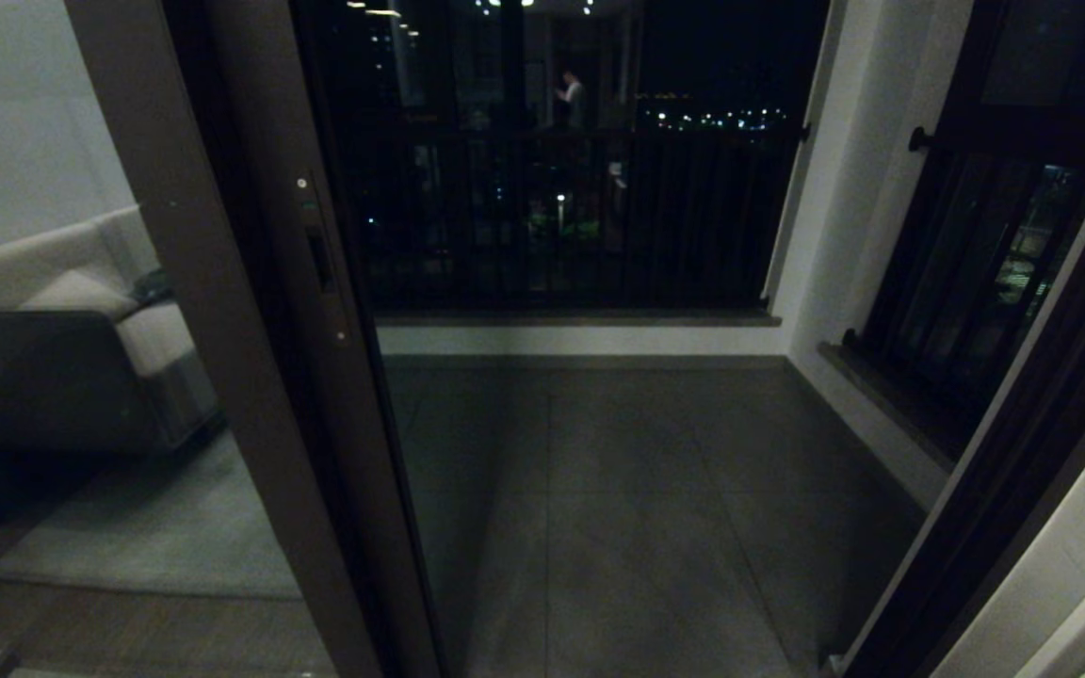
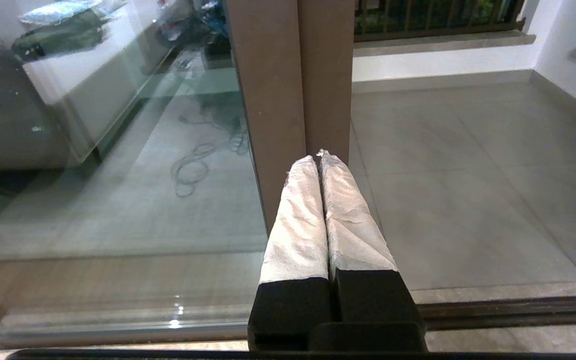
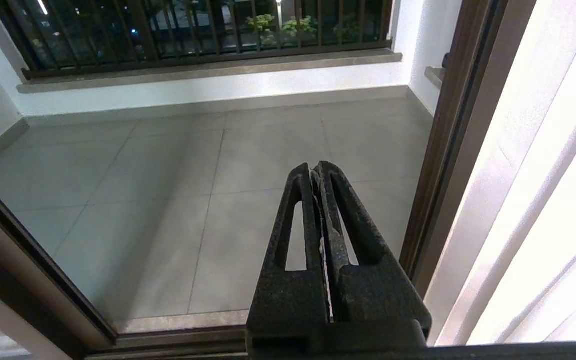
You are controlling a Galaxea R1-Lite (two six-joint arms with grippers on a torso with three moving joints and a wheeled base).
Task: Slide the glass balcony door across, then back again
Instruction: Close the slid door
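Observation:
The glass balcony door (image 1: 222, 311) stands at the left of the head view, its dark brown stile running floor to ceiling with a narrow recessed pull slot (image 1: 321, 261). Right of it the doorway stands open onto the balcony. Its frosted top band is out of view. In the left wrist view my left gripper (image 2: 318, 158) is shut and empty, its white-wrapped fingertips close to the brown stile (image 2: 274, 90); contact cannot be told. My right gripper (image 3: 314, 167) is shut and empty, hanging over the open doorway near the right jamb (image 3: 450, 150). Neither gripper shows in the head view.
Grey balcony tiles (image 1: 618, 490) lie beyond the floor track (image 2: 508, 310). A black-framed window with railing bars (image 1: 561, 207) closes the far side, and another (image 1: 985, 245) is on the right. The door glass (image 2: 118, 175) shows a sofa (image 1: 81, 320) and rug.

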